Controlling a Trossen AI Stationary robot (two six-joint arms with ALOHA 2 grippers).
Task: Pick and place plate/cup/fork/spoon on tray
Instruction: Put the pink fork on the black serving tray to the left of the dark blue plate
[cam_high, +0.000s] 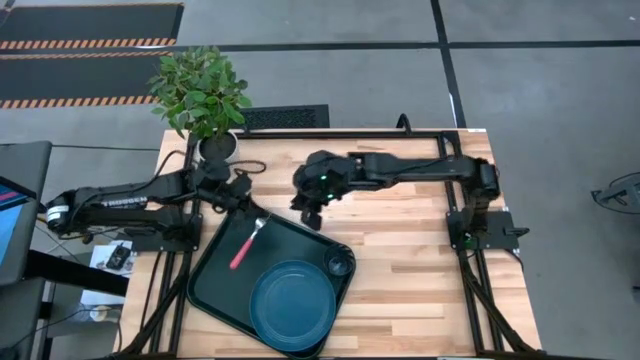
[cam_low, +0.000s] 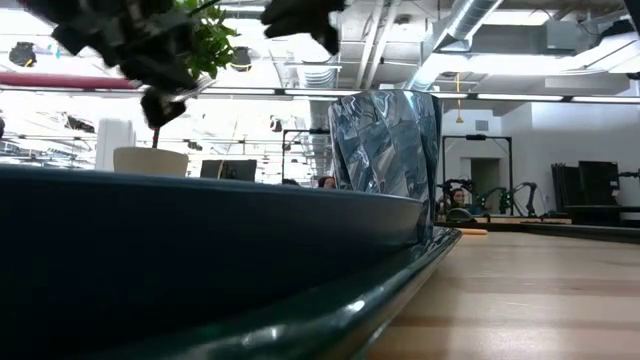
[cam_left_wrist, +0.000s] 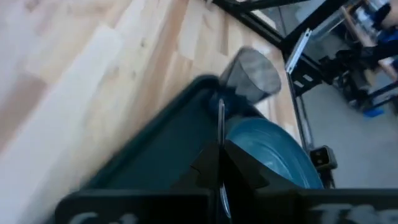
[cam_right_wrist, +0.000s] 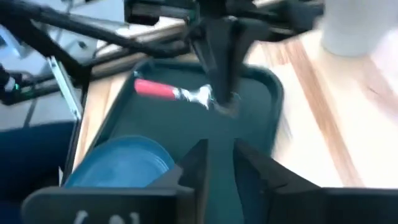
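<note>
The dark-green tray (cam_high: 215, 270) lies on the wooden table at the near left. The dark-blue plate (cam_high: 293, 305) sits on its near right part and the small cup (cam_high: 339, 265) stands upright in its right corner. The fork (cam_high: 245, 248), with a pink-red handle (cam_right_wrist: 155, 89), stretches over the tray's far left part. My left gripper (cam_high: 254, 208) is shut on its silver end. My right gripper (cam_high: 310, 214) is open and empty above the tray's far edge. The spoon does not plainly show; a small orange sliver (cam_low: 468, 232) lies on the table beyond the cup. My left gripper pinches the fork's silver tine end (cam_right_wrist: 202, 95) between its two fingers, coming from above and slanting down toward the tray. A thin silver strip (cam_left_wrist: 221, 115) sticks out past the shut fingertips. The handle reaches toward the tray's near left; whether it rests on the tray cannot be told.
A potted plant (cam_high: 200, 90) stands at the table's far left corner, just behind my left arm. Bare wood (cam_high: 420, 270) lies to the right of the tray. The black frame rails (cam_high: 470, 250) run along the table's right side.
</note>
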